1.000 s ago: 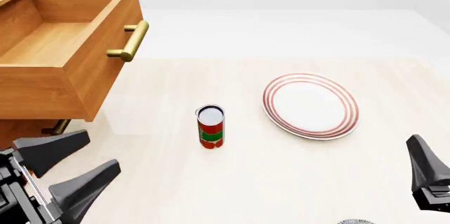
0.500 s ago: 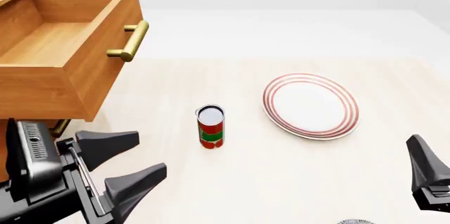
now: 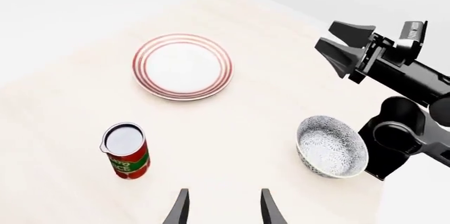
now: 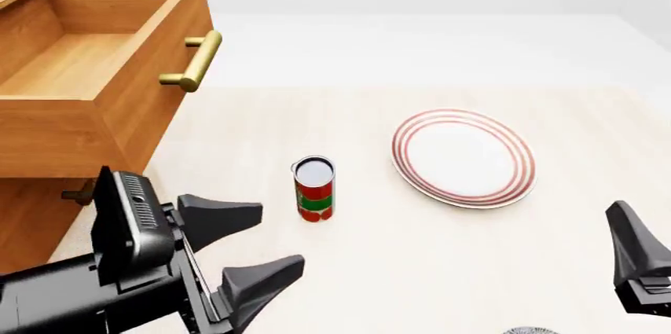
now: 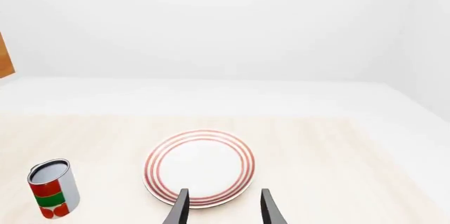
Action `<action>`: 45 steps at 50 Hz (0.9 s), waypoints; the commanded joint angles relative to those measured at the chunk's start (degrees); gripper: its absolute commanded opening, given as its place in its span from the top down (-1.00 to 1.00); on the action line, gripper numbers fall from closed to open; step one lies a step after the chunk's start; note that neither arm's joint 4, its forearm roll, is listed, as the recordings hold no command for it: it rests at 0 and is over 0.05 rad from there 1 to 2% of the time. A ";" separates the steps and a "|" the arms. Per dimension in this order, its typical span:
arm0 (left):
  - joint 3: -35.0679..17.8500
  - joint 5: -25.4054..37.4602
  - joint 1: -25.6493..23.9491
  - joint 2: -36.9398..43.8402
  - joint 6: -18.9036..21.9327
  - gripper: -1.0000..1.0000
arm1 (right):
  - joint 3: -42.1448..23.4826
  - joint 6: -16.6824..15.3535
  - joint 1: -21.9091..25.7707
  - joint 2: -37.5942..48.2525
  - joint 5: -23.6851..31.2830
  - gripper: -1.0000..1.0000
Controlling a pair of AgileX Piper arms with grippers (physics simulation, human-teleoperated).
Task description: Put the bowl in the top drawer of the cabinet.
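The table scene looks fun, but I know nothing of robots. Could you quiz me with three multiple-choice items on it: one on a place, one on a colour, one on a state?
1. Where does the can stand?
A. between the cabinet and the plate
B. on the plate
C. inside the top drawer

2. What colour are the plate's rings?
A. blue
B. red
C. green

3. How is the top drawer now?
A. shut
B. pulled open with the bowl inside
C. pulled open and empty

Answers: 1 A, the front view shows it on the table between them. 2 B, red rings circle the white middle. 3 C, its bare wooden floor shows, and the bowl sits on the table near the right hand.
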 commanded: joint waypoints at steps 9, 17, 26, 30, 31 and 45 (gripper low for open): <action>-3.50 -1.73 -3.67 6.27 -0.08 -1.00 | 0.00 0.00 0.00 0.00 0.00 -1.00; -4.28 -3.23 -5.03 9.27 0.45 -1.00 | 0.00 0.00 0.01 -0.01 0.00 -1.00; -5.94 -5.01 -7.29 13.54 0.42 -1.00 | 0.00 0.00 0.00 0.01 0.00 -1.00; -6.74 -5.40 -8.14 14.96 0.17 -1.00 | 0.00 -0.04 0.01 -0.01 0.00 -1.00; -6.94 -5.63 -8.46 15.48 0.10 -1.00 | 0.00 0.01 0.00 0.01 0.00 -1.00; -9.64 -9.00 -12.12 23.33 -1.99 -1.00 | 0.48 -0.02 0.10 -0.32 -0.16 -1.00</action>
